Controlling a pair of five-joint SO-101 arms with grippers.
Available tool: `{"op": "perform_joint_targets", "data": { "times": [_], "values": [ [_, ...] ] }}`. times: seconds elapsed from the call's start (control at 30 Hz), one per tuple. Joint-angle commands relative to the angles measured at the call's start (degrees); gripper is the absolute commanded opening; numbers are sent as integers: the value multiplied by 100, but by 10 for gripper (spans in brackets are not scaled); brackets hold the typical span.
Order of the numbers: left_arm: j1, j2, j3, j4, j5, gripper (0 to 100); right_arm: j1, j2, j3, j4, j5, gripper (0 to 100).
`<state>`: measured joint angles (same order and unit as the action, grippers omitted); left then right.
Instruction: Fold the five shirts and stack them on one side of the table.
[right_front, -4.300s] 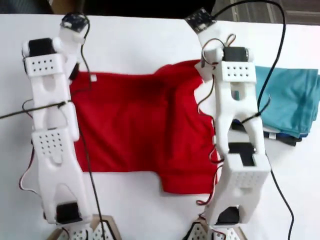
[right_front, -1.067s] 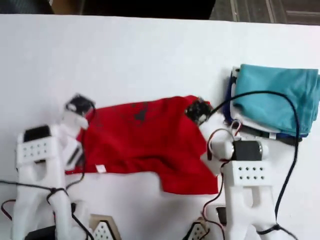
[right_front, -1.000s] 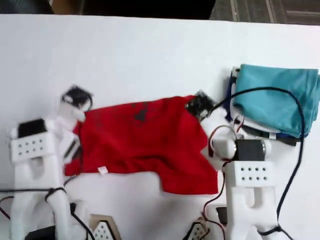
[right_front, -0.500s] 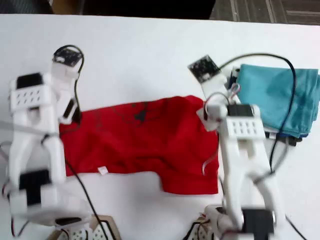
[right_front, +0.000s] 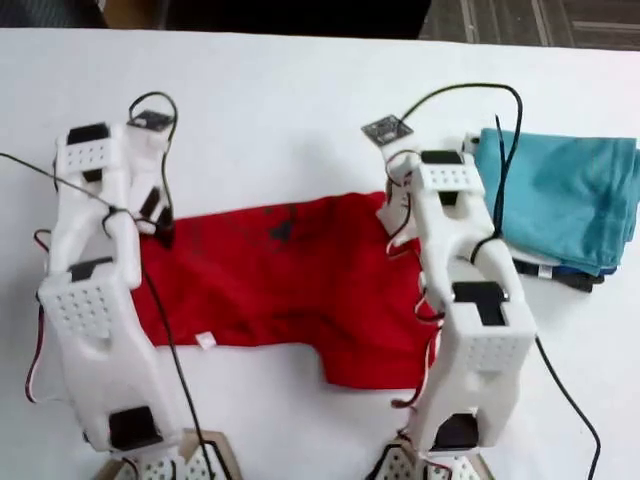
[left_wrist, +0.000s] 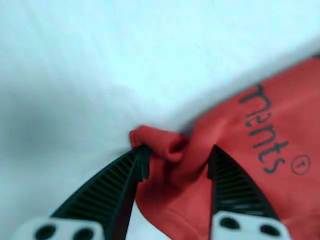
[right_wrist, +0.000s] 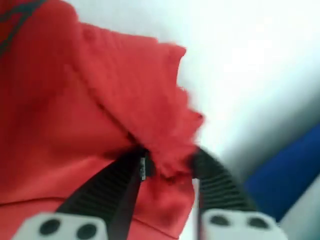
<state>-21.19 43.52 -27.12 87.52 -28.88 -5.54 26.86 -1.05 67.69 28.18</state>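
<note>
**Desk:** At the far edge of the red shirt (right_front: 280, 290), what have the 2 grippers got?

**Photographer:** Cloth, both of them. The left gripper (left_wrist: 177, 156) has its 2 black ribbed jaws pressed against a puckered hump of red fabric at the shirt's corner, near some dark lettering (left_wrist: 267, 132). The right gripper (right_wrist: 167, 161) pinches a crumpled red fold the same way, with a strip of blue cloth (right_wrist: 282, 182) close by.

**Desk:** And from above?

**Photographer:** The 2 white arms (right_front: 95, 300) stretch out from the near edge of the white table (right_front: 300, 90), 1 on each side of the shirt. The left gripper is at the shirt's far left corner and the right gripper at its far right corner. The shirt lies flat between them. It has a dark print (right_front: 282, 230) near its far edge, a small white tag (right_front: 206, 340) at its near edge, and a flap jutting toward the right arm's base.

**Desk:** The other shirts?

**Photographer:** Folded and stacked at the table's right side, just beside the right arm. A teal shirt (right_front: 570, 190) lies on top, with white, blue and black layers showing under it.
</note>
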Motion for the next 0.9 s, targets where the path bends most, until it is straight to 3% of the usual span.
{"op": "perform_joint_targets", "data": {
  "times": [0.0,0.23,0.5,0.63,0.77,0.87],
  "values": [
    [35,360,-769,281,44,207,-13,22,-396,57,-26,36],
    [35,1424,-2519,914,237,90,-57,84,-1266,13,9,19],
    [18,2277,-4796,1415,334,111,-40,84,-1785,171,26,19],
    [0,2286,-5138,1442,334,196,-57,75,-1767,268,26,20],
    [-9,2268,-5112,1495,334,207,-57,-4,-1811,646,0,32],
    [-44,2022,-4998,1503,369,207,-57,-286,-1767,963,-9,154]
  ]
}}
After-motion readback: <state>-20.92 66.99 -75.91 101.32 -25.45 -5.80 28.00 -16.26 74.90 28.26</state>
